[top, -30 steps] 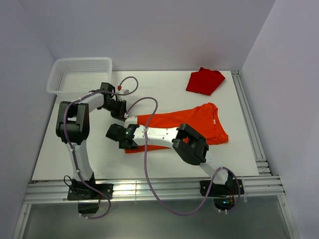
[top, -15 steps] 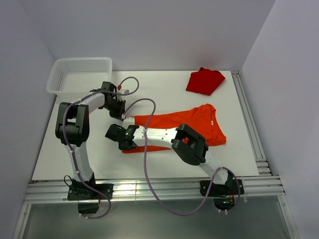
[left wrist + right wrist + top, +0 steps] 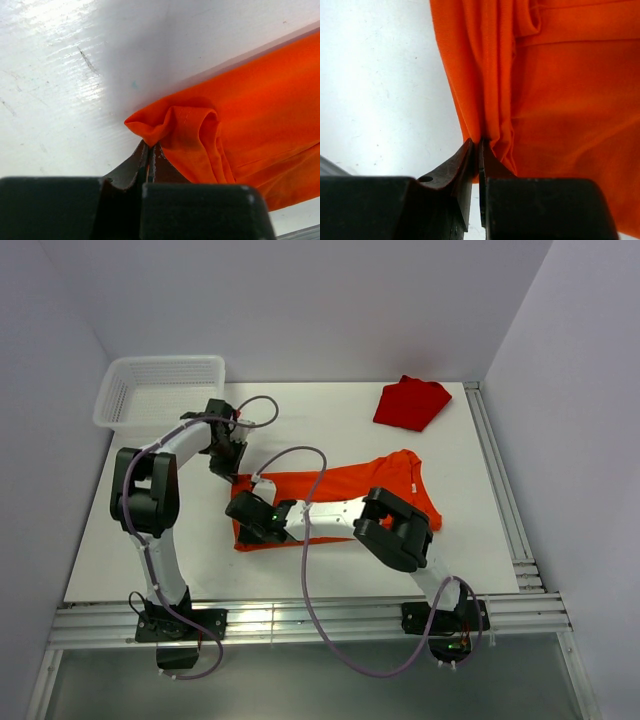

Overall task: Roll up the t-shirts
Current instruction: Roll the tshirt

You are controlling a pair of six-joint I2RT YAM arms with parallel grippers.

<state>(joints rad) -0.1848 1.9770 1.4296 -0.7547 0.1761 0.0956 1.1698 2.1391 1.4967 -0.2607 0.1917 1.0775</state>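
Your left tool (image 3: 150,151) and right tool (image 3: 479,150) both pinch the orange tee (image 3: 350,480) at its left edge; move them evenly so the roll starts straight.

Right claw (image 3: 479,150), jaws tight on a bunched edge of the orange t-shirt (image 3: 560,100), white table (image 3: 380,90) beneath.

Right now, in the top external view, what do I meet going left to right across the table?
white mesh basket → orange t-shirt → dark red t-shirt → metal rail along the table's right edge
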